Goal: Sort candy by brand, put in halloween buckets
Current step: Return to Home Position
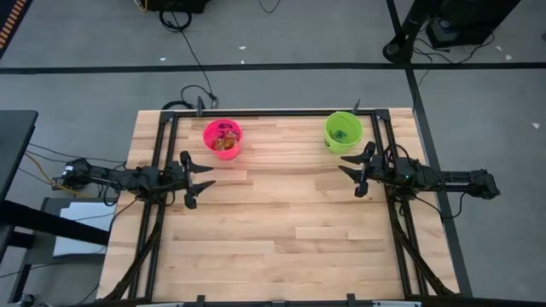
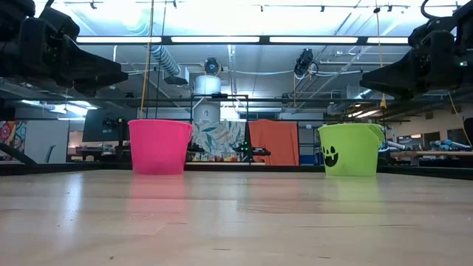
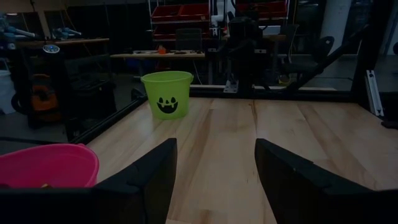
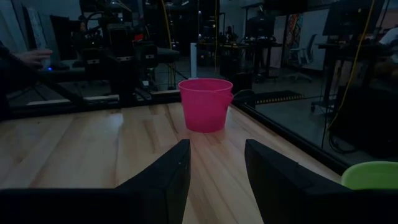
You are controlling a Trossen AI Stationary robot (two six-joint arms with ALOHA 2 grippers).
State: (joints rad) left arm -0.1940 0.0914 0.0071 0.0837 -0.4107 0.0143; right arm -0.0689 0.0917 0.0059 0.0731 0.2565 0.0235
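The hot pink bucket (image 1: 223, 138) stands upright on its base near the table's far edge, left of centre, with orange-red candy packets (image 1: 225, 141) inside. The lime green bucket (image 1: 343, 132), with a black jack-o'-lantern face (image 3: 166, 105), stands on its base to the right and holds dark teal pieces (image 1: 341, 135). My left gripper (image 1: 203, 181) is open, raised above the table just nearer than the pink bucket. My right gripper (image 1: 349, 170) is open too, raised just nearer than the green bucket. Both grippers hold nothing. No candy lies on the table.
The bare wooden tabletop (image 1: 281, 222) stretches between and in front of the arms. A black metal frame (image 1: 273, 112) runs along the far edge and down both sides. Cables lie on the floor beyond the table.
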